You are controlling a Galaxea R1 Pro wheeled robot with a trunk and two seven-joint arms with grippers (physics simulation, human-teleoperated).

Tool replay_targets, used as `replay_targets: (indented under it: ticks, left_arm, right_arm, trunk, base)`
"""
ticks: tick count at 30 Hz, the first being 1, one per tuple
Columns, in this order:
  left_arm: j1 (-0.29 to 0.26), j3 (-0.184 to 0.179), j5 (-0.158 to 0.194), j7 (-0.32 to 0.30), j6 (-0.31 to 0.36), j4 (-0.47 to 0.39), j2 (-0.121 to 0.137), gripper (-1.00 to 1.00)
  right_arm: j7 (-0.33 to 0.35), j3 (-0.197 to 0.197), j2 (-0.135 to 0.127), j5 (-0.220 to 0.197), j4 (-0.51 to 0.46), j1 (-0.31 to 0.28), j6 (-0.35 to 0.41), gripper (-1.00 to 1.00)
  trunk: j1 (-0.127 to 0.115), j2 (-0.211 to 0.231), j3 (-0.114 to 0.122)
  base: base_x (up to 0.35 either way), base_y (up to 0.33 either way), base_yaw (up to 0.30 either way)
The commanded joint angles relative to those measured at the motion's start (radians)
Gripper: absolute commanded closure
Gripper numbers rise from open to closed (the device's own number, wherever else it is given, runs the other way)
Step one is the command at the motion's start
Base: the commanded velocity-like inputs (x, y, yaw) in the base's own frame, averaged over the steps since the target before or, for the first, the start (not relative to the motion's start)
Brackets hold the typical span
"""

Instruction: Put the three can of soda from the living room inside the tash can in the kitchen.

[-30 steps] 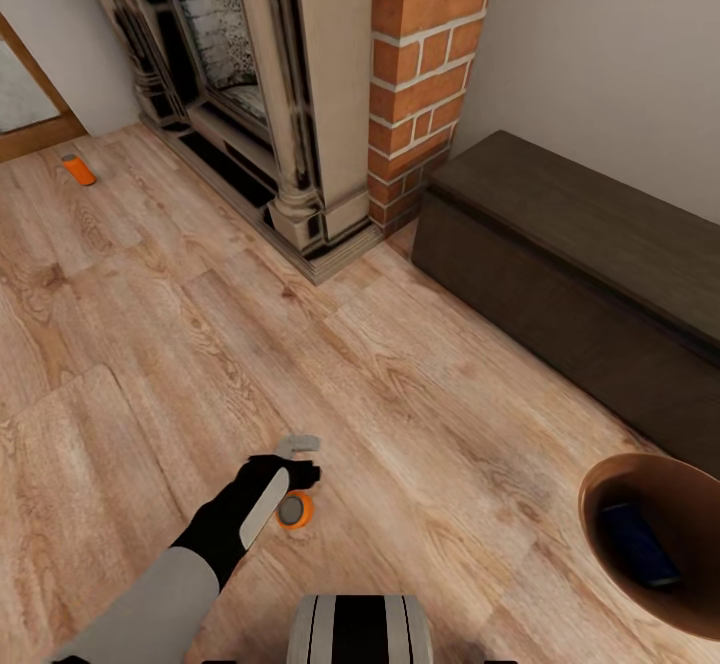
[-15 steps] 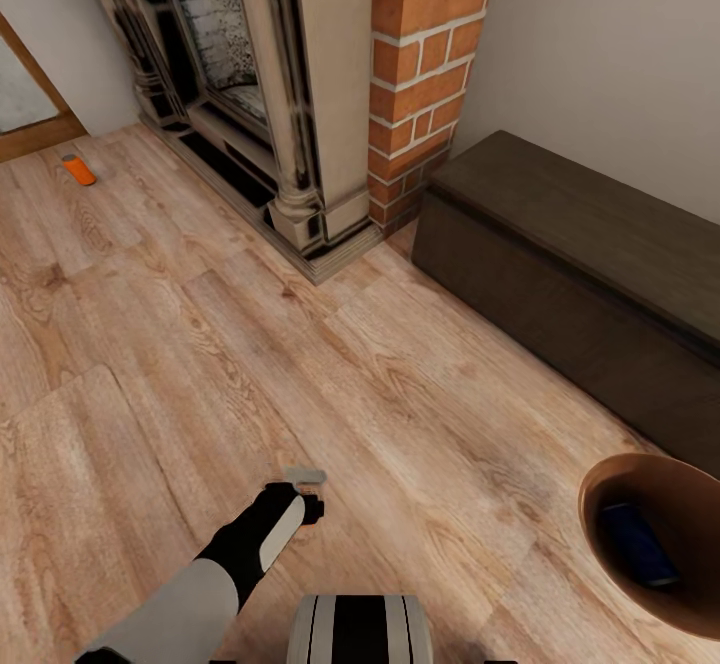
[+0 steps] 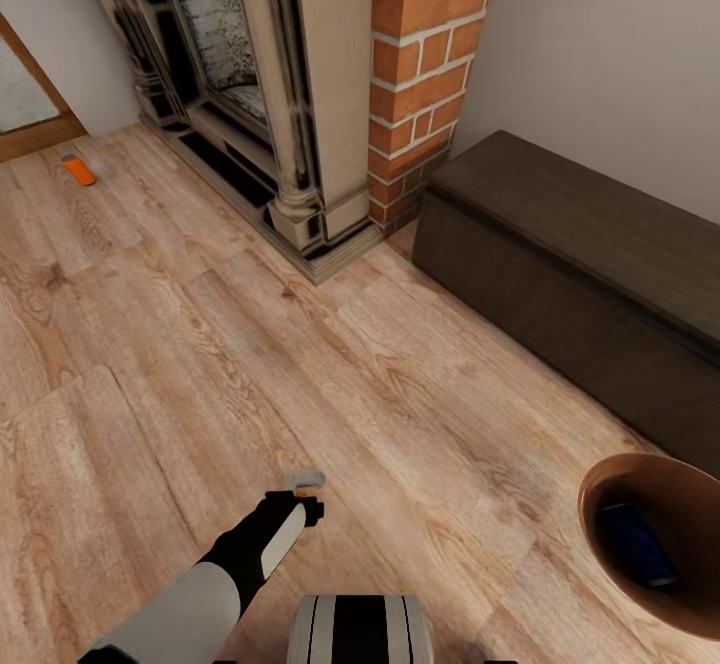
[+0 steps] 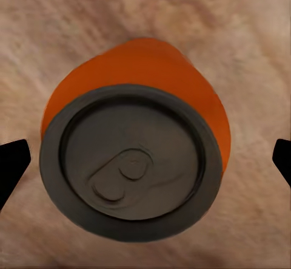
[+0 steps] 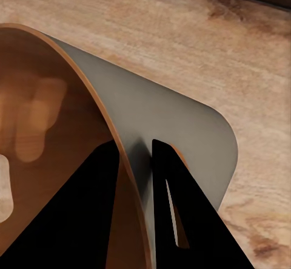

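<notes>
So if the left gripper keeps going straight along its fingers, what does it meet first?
Most likely the silver top of the upright orange soda can on the wood floor, which sits centred between the left gripper's open fingertips. The depth is unclear.

We're seeing the right gripper (image 5: 134,178) pinching the trash can (image 5: 176,129) rim, one finger inside, one outside. The bin is sitting over the wood floor (image 5: 182,32).

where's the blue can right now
Head view, lower right: the blue can lies inside the bin, near the dark bench.
</notes>
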Motion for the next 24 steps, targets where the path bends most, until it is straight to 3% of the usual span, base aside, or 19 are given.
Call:
replay_targets:
  ticks: [1,24]
  left_arm:
    - [0.0,0.0,-0.002,0.0,-0.002,0.004,0.0,-1.0]
    - [0.0,0.0,0.0,-0.011,-0.126,0.118,-0.006,-1.0]
  right_arm:
    - [0.002,0.0,0.0,-0.003,0.0,0.0,0.004,1.0]
    - [0.002,0.002,0.003,-0.003,0.0,0.0,0.002,1.0]
  trunk:
    - [0.0,0.0,0.0]
    - [0.0,0.0,0.0]
  base:
    - [0.0,0.0,0.0]
    - [0.0,0.0,0.0]
